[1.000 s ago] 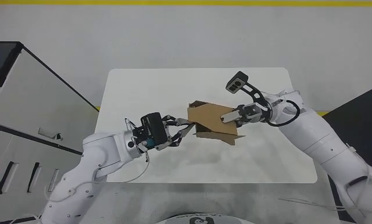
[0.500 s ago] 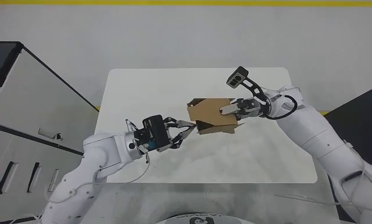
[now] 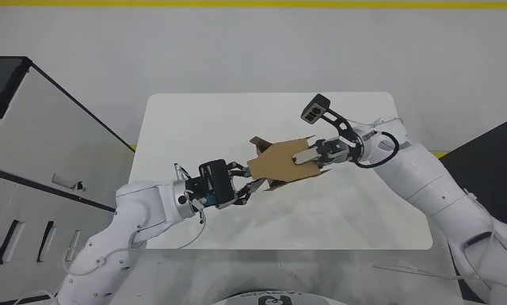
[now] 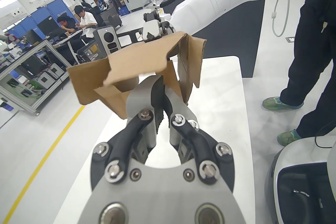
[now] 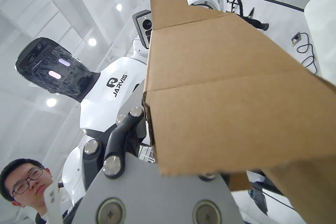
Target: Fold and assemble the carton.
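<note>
Left gripper point(image 4: 158, 87), item one: my fingers are drawn together and hold nothing, tips under the top flap at the open end of the carton, black pads against each other.

Item two: brown corrugated cardboard carton point(image 3: 279, 162), partly opened and tilted. It hangs between my two grippers, lifted above the middle of the table, with its shadow on the surface below. One end gapes toward my left wrist, with flaps point(image 4: 190, 64) splayed outward and unfolded. A long creased side panel point(image 5: 223, 104) fills most of what my right wrist sees.

Item three: right gripper point(image 3: 305, 157), at the far end of the carton from the left one. It is clamped on the top panel, with one pale finger point(image 4: 150, 32) lying flat along the upper face. The other finger is hidden under the cardboard.

Item four: white rectangular table point(image 3: 348, 218) with rounded corners, beneath everything above.

Item five: yellow floor line point(image 3: 253, 2), running across the grey floor well beyond the table's far edge.
</note>
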You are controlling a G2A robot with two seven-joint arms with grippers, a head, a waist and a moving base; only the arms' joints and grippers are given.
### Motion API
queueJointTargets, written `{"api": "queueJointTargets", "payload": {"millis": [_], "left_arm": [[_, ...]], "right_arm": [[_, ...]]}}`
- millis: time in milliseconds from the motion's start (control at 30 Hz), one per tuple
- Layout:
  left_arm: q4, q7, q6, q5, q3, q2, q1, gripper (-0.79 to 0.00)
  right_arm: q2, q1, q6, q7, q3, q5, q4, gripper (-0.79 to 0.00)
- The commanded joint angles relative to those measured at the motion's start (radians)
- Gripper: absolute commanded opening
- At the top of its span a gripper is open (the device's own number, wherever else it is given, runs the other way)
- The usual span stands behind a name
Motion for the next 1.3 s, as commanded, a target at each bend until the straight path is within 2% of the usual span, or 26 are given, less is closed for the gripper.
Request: {"api": "queueJointTargets", "payload": {"millis": [0, 733, 900, 1267], "left_arm": [[-0.001, 0.000, -0.001, 0.000, 0.002, 0.000, 0.000, -0.785], [0.027, 0.010, 0.055, -0.039, -0.054, 0.003, 0.005, -0.785], [0.033, 0.007, 0.070, -0.048, -0.053, 0.002, -0.004, -0.785], [0.017, 0.013, 0.036, -0.020, -0.017, 0.001, -0.015, -0.785]], "right_arm": [[0.000, 0.000, 0.000, 0.000, -0.002, 0.001, -0.003, -0.785], [0.004, -0.011, 0.000, 0.000, -0.004, 0.039, -0.014, -0.785], [0.008, -0.010, 0.000, 0.000, -0.006, 0.031, -0.021, -0.785], [0.008, -0.006, 0.000, 0.000, -0.001, 0.033, -0.003, -0.785]]}}
